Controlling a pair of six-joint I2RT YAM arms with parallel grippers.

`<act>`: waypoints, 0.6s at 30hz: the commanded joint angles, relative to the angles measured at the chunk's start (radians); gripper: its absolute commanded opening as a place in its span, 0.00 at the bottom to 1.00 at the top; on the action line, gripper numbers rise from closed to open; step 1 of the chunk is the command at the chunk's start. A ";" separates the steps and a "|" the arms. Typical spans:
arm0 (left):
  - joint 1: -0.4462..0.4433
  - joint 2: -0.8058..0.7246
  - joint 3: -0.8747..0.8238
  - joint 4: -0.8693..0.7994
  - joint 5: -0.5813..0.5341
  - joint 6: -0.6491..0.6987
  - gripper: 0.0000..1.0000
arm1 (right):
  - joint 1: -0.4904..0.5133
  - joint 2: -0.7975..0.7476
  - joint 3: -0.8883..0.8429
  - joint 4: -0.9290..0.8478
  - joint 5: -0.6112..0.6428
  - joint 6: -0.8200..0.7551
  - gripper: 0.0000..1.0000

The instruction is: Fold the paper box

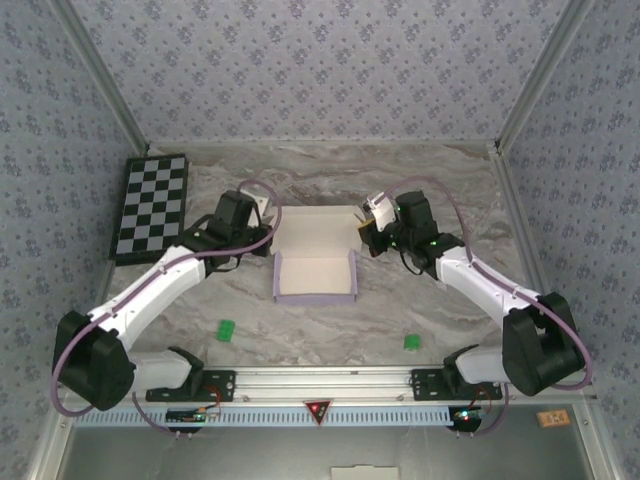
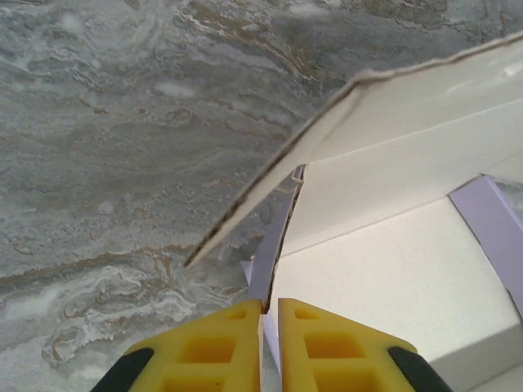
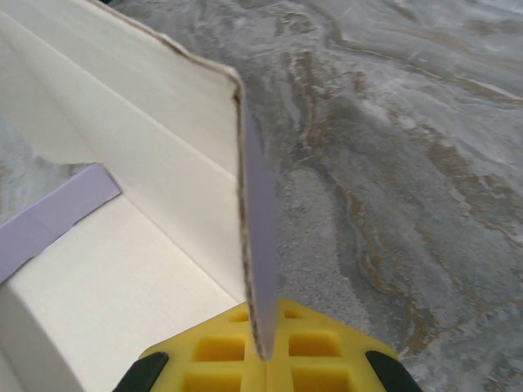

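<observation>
Cream card, lavender outside: the paper box (image 1: 315, 262) lies between the two grippers, its long axis running from one to the other. The left gripper (image 2: 270, 306) is part open at its left wall and the right gripper (image 3: 263, 327) pinches its right wall, and each wall stands straight ahead of the fingers.

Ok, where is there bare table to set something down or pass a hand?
Free: the marble strip between the paper box and the back wall; the far right corner beyond the right arm; the near strip between the two green markers. Crowded: both sides of the box, where jaws are at its flaps, and the far left by the checkerboard.
</observation>
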 commanded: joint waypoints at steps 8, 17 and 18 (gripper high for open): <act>0.000 0.117 0.123 0.154 -0.071 -0.051 0.11 | 0.074 0.066 0.027 0.220 0.540 0.297 0.00; 0.052 0.220 0.202 0.203 -0.032 -0.057 0.22 | 0.094 0.197 0.059 0.336 0.596 0.376 0.00; 0.076 0.222 0.198 0.202 -0.003 -0.054 0.25 | 0.085 0.199 0.062 0.332 0.551 0.352 0.00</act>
